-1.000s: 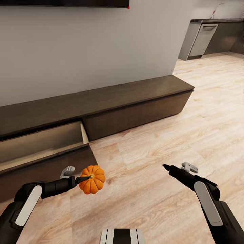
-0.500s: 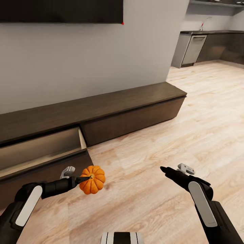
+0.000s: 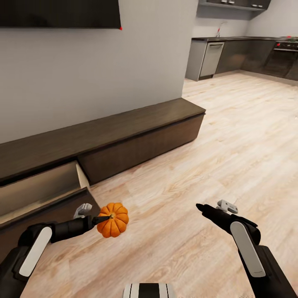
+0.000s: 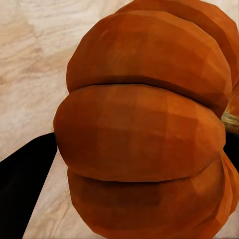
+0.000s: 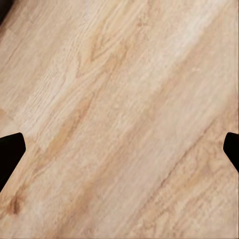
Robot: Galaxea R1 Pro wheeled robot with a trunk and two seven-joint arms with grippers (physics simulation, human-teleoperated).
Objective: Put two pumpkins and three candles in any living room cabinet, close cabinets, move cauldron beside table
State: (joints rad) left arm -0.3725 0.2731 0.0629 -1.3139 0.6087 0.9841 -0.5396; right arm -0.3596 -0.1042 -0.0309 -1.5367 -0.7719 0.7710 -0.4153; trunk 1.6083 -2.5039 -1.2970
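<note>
Head view: no readable writing on any surface. Left gripper (image 3: pixel 100 218), lower left of frame, is clamped on the pumpkin (image 3: pixel 113 219), which is held above the plank floor (image 3: pixel 198 165). Left wrist view: pumpkin (image 4: pixel 144 124) close up, one dark finger (image 4: pixel 25 184) against its side. Right gripper (image 3: pixel 199 205), lower right of frame, holds nothing; in the right wrist view its fingertips (image 5: pixel 10 152) sit at opposite frame edges, spread wide over bare floor (image 5: pixel 119 119). Cabinet (image 3: pixel 136 136) runs along the wall at mid-left, one drawer (image 3: pixel 41 190) pulled out at far left. TV (image 3: pixel 58 14) at upper left, kitchen units (image 3: pixel 211 58) at upper right. Against the frame half a second earlier, cabinet and TV sit further left and more kitchen shows: camera turned. Arms and pumpkin keep their frame positions.
</note>
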